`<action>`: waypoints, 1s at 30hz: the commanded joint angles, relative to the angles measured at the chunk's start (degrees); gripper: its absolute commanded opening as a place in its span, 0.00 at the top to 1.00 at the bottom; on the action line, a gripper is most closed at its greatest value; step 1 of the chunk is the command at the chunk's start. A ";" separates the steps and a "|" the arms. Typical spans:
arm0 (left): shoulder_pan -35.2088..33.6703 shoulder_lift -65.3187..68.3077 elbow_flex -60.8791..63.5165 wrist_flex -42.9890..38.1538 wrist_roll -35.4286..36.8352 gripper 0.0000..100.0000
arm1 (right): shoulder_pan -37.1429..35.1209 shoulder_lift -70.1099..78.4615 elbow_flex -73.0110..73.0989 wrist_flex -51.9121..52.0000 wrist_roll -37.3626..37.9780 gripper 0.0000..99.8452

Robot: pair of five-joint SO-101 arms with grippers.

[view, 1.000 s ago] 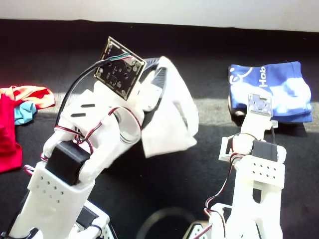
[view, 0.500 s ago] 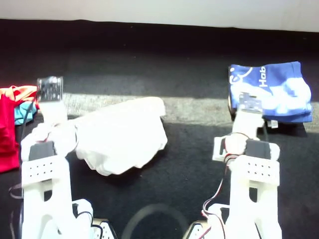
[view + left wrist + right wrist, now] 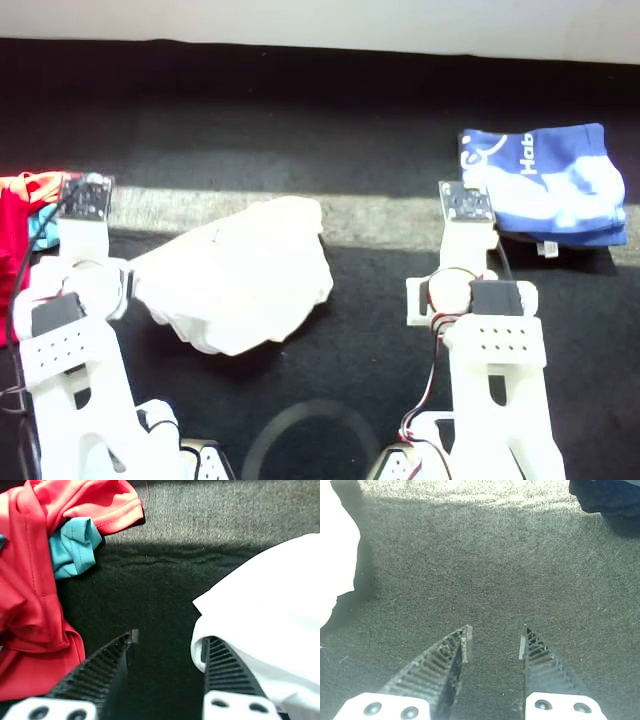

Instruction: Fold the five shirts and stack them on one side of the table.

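Flanking one white shirt (image 3: 240,285), left claw (image 3: 170,639) and right claw (image 3: 495,640), both released; one blue shirt (image 3: 545,185).

The desk (image 3: 300,110) is black, with a paler grey band across it. One shirt (image 3: 235,270) is plain white. The blue shirt (image 3: 545,185) has white markings. The red shirt (image 3: 22,605), the orange-coral shirt (image 3: 85,502) and the turquoise shirt (image 3: 75,545) are plain. The left fingers (image 3: 107,665) and the right fingers (image 3: 440,665) are black and ribbed. The left arm (image 3: 70,370) and the right arm (image 3: 505,380) are white with black motor blocks.
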 commanded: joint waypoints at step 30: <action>40.84 -0.40 -2.68 12.40 7.91 0.78 | -0.40 -0.66 -0.66 -0.84 -0.09 0.84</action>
